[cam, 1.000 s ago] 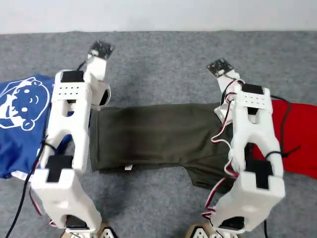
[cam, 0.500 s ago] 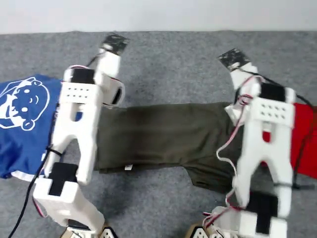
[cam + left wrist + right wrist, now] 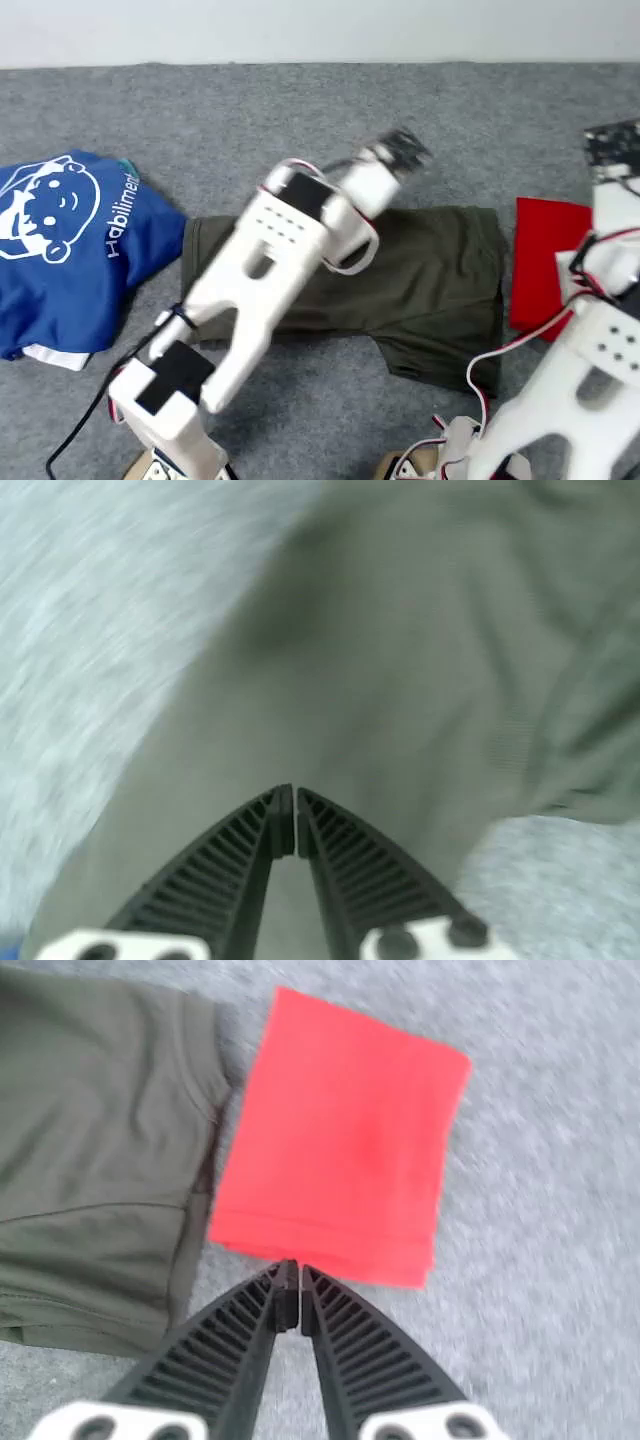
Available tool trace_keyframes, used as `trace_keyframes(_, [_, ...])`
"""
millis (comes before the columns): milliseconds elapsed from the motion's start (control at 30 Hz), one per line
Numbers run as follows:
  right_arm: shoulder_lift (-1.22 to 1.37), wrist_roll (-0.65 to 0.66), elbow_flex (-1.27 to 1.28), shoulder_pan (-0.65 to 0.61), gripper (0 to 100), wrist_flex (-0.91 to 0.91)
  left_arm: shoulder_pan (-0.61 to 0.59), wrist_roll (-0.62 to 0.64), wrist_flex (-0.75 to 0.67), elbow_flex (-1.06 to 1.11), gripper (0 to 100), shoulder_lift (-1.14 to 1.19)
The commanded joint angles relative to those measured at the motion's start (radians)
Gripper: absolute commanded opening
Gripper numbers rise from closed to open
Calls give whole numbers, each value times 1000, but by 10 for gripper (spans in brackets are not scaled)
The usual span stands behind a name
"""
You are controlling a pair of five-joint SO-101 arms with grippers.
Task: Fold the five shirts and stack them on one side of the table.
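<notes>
Shirts first: where do we see them on the table [image 3: 300,110]?

We count three in the high view. The olive shirt [image 3: 440,290] lies folded at the middle of the frame. The blue shirt [image 3: 60,250] spreads along the left edge, with a white scrap [image 3: 50,355] showing under its lower corner. The folded red shirt [image 3: 540,265] sits at the right, just beside the olive one.

Do those two touch?

We cannot tell; their edges run very close together.

What about our left gripper [image 3: 291,795]?

Our left arm [image 3: 270,260] stretches diagonally from the lower left across the olive shirt. Its jaws are pressed together with nothing between them, and olive cloth lies under the tips. They do not touch the fabric.

And our right gripper [image 3: 292,1265]?

It is closed and empty as well, its tips well above the table. Our right arm [image 3: 600,340] stands in the lower right corner of the high view.
</notes>
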Motion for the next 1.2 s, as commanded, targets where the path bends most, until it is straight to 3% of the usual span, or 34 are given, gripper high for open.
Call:
trace_keyframes(0, [-84, -9, -49, 54, 9, 24, 106, -43, 0, -44, 20, -46])
trace_keyframes(67, [-140, -9, -48, 59, 9, 24, 153, -60, 11, -48, 37, -12])
trace_keyframes(233, [-282, -9, -46, 30, 9, 24, 253, -81, 54, -51, 186, 69])
trace_keyframes(667, [-449, -81, -44, 19, 9, 65, 437, -110, -28, -82, 185, 219])
trace_keyframes(967, [-460, -72, -44, 19, 9, 65, 411, -112, -18, -363, 184, 430])
trace_keyframes(1167, [-456, -72, -44, 19, 9, 65, 430, -115, 95, -522, 135, 545])
